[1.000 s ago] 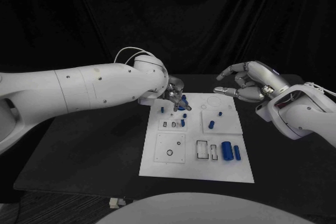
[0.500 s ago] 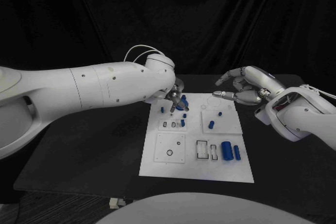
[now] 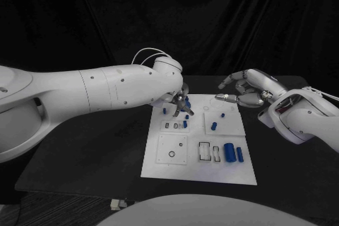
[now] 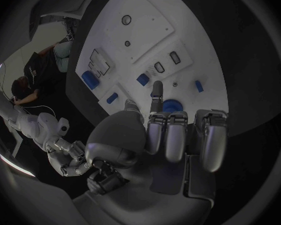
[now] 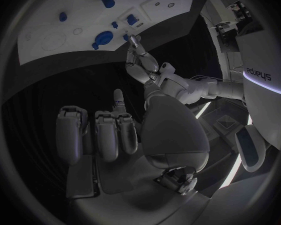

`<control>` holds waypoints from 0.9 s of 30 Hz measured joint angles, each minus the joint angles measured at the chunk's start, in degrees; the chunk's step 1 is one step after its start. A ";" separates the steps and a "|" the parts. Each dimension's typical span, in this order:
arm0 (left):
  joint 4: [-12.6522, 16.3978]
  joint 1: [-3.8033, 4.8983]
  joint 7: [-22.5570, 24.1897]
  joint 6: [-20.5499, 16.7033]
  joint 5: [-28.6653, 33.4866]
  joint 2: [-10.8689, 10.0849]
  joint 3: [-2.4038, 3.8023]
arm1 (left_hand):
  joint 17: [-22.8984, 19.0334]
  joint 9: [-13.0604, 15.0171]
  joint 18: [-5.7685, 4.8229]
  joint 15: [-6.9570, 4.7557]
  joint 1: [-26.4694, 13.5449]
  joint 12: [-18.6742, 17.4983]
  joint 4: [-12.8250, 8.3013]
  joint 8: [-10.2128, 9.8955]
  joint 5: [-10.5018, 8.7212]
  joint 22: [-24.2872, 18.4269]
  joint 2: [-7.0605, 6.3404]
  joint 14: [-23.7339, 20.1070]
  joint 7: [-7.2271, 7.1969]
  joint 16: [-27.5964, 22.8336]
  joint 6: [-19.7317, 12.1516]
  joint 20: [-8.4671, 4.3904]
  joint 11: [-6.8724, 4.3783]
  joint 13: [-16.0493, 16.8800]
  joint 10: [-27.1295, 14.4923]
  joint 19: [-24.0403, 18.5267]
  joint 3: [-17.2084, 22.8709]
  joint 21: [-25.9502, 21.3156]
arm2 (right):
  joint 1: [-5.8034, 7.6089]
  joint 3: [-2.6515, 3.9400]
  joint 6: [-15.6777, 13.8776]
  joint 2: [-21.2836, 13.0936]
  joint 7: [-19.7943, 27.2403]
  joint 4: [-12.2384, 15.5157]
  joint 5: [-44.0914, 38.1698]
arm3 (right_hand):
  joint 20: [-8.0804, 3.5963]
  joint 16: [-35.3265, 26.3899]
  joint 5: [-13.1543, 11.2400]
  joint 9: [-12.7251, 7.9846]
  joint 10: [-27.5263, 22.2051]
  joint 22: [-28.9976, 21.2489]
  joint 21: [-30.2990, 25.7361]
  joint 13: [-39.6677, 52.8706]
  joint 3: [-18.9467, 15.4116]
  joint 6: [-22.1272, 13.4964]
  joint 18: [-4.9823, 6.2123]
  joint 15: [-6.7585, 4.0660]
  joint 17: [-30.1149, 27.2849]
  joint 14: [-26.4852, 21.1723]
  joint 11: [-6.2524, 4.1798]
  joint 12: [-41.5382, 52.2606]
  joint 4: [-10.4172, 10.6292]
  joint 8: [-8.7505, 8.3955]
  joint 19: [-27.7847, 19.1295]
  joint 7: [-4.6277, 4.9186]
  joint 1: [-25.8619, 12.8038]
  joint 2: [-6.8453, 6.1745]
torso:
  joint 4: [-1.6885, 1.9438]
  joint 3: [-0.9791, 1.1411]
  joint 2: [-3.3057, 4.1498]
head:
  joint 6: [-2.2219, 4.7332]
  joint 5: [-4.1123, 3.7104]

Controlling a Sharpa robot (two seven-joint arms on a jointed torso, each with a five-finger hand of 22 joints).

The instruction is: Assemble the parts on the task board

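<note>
Left arm: white, comes in from the left edge of the head view and reaches to the upper left part of the task board (image 3: 159, 172); its bulk now sits further right and slightly lower in the frame than a second ago.
Left hand (image 3: 179, 101): poised over the board's upper left corner, fingers pointing down among the small blue parts; whether it pinches anything cannot be told. In the left wrist view the left hand (image 4: 172, 135) has its fingers stretched toward a blue round part (image 4: 172, 105) close to the fingertips, contact unclear.
Task board: white plate at the centre of the black table (image 3: 92, 152), in the same place as before.
Small blue pegs (image 3: 185, 122): several stand in the upper left section of the board, just under the left hand.
Large blue cylinder (image 3: 229, 151): lies in the lower right section, with a slimmer blue cylinder (image 3: 239, 154) just beside it to the right; both unmoved.
Right hand (image 3: 244, 92): hovers above the board's upper right corner, fingers curled, thumb apart, holding nothing; it has come lower and nearer the board than a second ago. The right wrist view shows the right hand (image 5: 115, 135) with its fingers folded inward.
</note>
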 measured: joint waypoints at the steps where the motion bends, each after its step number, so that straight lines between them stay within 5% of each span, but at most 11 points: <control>1: -0.02 -0.07 -0.06 0.00 0.08 0.09 0.00 | 0.00 0.00 0.00 0.00 0.00 0.00 0.00 0.00 0.00 0.00 0.00 0.00 0.00 0.00 0.00 0.00 0.00 0.00 0.00 0.00 0.00 0.00 | 0.00 0.00 0.05 0.01 -0.06 -0.01 -0.02 | 0.02 0.00 0.00 0.00 0.00 0.00 0.00 0.00 0.00 0.00 0.00 0.00 0.00 0.00 0.00 0.00 0.00 0.00 -0.02 0.00 0.00 0.00 | 0.01 -0.01 -0.02 | 0.00 0.05; 22: -0.88 -2.46 -0.63 -0.49 0.76 0.87 -0.01 | -0.01 0.29 0.00 0.01 0.00 0.00 -0.22 -0.86 0.00 -0.01 0.00 0.00 0.00 0.00 0.00 0.01 0.01 0.01 -0.01 0.00 0.29 0.00 | -0.30 0.00 0.64 0.18 -0.64 -0.21 -0.41 | 0.22 0.00 0.00 -0.04 0.00 -0.01 0.00 -0.01 0.00 0.00 0.00 0.00 0.00 0.00 0.00 0.00 0.00 0.00 -0.22 0.00 0.00 0.00 | 0.04 -0.05 -0.11 | 0.00 -0.01; 27: -0.98 -2.94 -0.64 -0.95 0.81 0.94 -0.01 | -0.01 0.74 0.00 0.01 0.68 0.00 -0.56 -1.33 1.57 -0.01 -0.15 0.00 0.00 0.00 -0.01 0.01 0.02 0.03 -0.01 0.00 1.03 0.00 | -0.33 0.00 0.72 0.19 -0.67 -0.24 -0.47 | 0.22 0.00 0.23 -0.04 0.00 -0.02 0.00 -0.01 0.00 0.00 0.00 0.00 0.00 0.00 0.00 0.00 0.00 0.00 -0.21 0.00 0.00 -0.01 | 0.05 -0.08 -0.11 | 0.00 -0.04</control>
